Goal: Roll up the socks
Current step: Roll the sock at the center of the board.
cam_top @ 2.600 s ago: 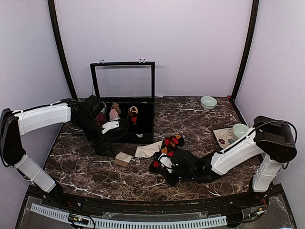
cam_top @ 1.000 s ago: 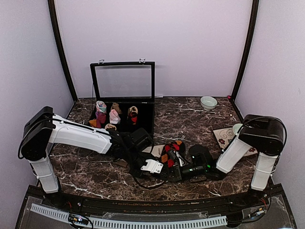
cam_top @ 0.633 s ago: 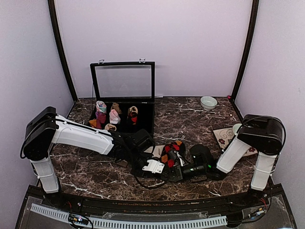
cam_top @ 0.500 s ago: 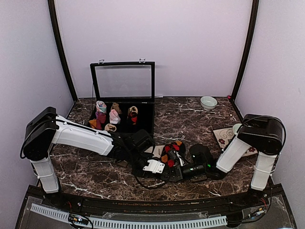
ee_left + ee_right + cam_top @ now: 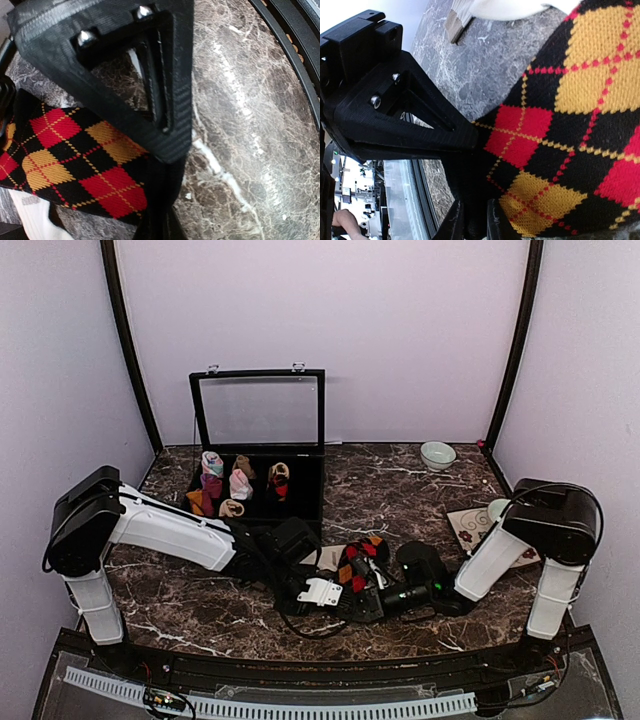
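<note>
The black sock with red and orange argyle diamonds (image 5: 360, 555) lies at the table's front centre, between my two grippers. My left gripper (image 5: 340, 590) reaches in from the left and is shut on the sock's plain black end (image 5: 162, 200). The diamonds (image 5: 75, 160) spread out to the left of its finger (image 5: 125, 65). My right gripper (image 5: 365, 590) comes from the right. Its jaws stand close together around the same black end (image 5: 470, 185), next to the argyle pattern (image 5: 570, 125). The cream sock (image 5: 326, 556) with a brown cuff (image 5: 457, 17) lies flat just behind, partly hidden by my arms.
A black display box (image 5: 300, 502) with its glass lid raised stands at the back left and holds several rolled sock bundles (image 5: 238, 483). A pale bowl (image 5: 437, 454) sits at the back right. Another bowl (image 5: 500, 508) stands on a patterned mat (image 5: 468, 527).
My left arm has swung from the box to the argyle sock and its gripper has shut on the black end. The right gripper has stayed at the sock, shifting slightly.
</note>
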Motion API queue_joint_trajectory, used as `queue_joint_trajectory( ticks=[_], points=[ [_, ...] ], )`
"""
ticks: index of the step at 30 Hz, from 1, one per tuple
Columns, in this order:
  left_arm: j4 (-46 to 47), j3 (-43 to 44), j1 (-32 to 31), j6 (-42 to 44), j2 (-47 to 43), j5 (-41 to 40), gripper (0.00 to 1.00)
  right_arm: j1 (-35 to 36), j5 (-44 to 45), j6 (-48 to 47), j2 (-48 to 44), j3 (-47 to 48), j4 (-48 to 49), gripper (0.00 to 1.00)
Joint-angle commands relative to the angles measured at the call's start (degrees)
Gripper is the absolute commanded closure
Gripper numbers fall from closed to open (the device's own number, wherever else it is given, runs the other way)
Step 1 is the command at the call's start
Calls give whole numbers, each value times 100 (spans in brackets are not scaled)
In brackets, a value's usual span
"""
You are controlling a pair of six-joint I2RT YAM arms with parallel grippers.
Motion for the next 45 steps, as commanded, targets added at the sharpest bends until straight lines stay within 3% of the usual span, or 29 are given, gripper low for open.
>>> queue_joint_trajectory(
  ticks=[1,9,16,20,27,36,45],
  points=[
    [4,-199,-10,-160,-267,216,100,-11,542,-379,-159,-315,-1329,82],
    [-253,-131,-16,-339,-235,493,100,99,1227,-441,-1439,-1314,-709,72],
    [-883,221,7,-566,116,1023,100,1498,3877,-1742,-3200,-1518,-1656,70],
    [-1261,556,179,-847,388,1551,100,2135,4908,-2261,-3681,-1484,-2210,66],
    [-1854,1176,503,-948,885,2254,100,2504,5191,-3004,-3134,-907,-2472,66],
    [-2217,1474,678,-810,1307,2402,100,2808,5507,-3721,-1813,-10,-2010,66],
    [-2396,1585,685,-703,1392,2344,100,2836,5896,-3909,-1284,279,-1713,70]
  ],
)
